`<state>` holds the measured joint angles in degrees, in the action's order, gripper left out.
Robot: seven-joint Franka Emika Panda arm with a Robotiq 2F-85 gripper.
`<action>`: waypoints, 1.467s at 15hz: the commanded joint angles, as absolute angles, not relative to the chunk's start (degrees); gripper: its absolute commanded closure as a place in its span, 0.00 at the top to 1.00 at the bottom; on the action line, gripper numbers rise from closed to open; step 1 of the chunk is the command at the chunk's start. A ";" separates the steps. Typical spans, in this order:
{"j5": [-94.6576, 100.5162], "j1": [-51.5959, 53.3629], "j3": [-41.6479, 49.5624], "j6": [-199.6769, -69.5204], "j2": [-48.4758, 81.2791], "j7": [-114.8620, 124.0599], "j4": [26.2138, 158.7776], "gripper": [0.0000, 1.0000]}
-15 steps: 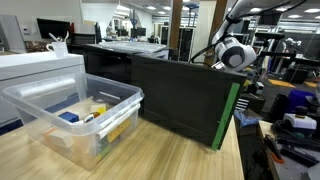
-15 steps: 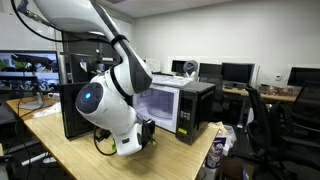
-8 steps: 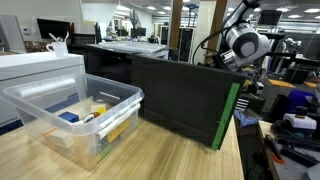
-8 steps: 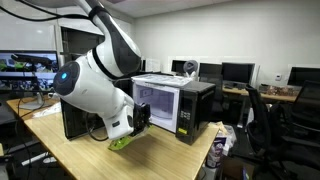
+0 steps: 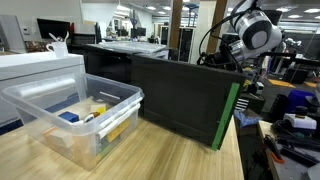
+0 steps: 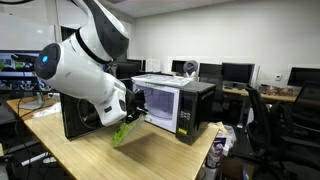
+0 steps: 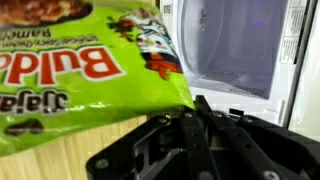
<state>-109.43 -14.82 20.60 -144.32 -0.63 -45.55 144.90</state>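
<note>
Wrist view showed the gripper (image 7: 196, 122) clenched on one edge of a green ramen packet (image 7: 85, 70). In an exterior view the packet hung above the worktop (image 6: 165, 152), near the front of the microwave (image 6: 172, 104).

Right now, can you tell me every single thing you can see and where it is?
ramen packet: one, green, hanging above the table in front of the microwave
microwave: one, black and white, on the table
microwave door: one, black with a green edge, open on the microwave
plastic bin: one, clear, on the table, small items inside
table: one, light wood
monitors: several, dark, on desks at the back
arm: one, white, above the table
gripper: one, black, shut on the ramen packet
</note>
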 commanded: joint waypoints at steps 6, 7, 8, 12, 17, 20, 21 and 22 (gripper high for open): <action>-109.14 -16.56 20.06 -146.54 4.54 -40.87 143.70 0.76; -108.34 -16.57 20.07 -146.39 4.93 -40.30 143.91 0.81; -107.86 -16.56 20.08 -146.18 5.67 -39.89 144.27 0.93; -101.36 -15.61 18.89 -144.59 4.48 -36.69 148.62 1.00; -98.38 -16.48 19.63 -146.53 -0.57 -37.13 152.29 1.00; -98.24 -17.69 20.41 -145.88 -3.12 -37.14 153.56 1.00; -98.75 -17.89 20.40 -146.18 -4.12 -37.53 154.26 1.00; -99.42 -18.11 20.29 -146.20 -5.42 -37.31 155.36 1.00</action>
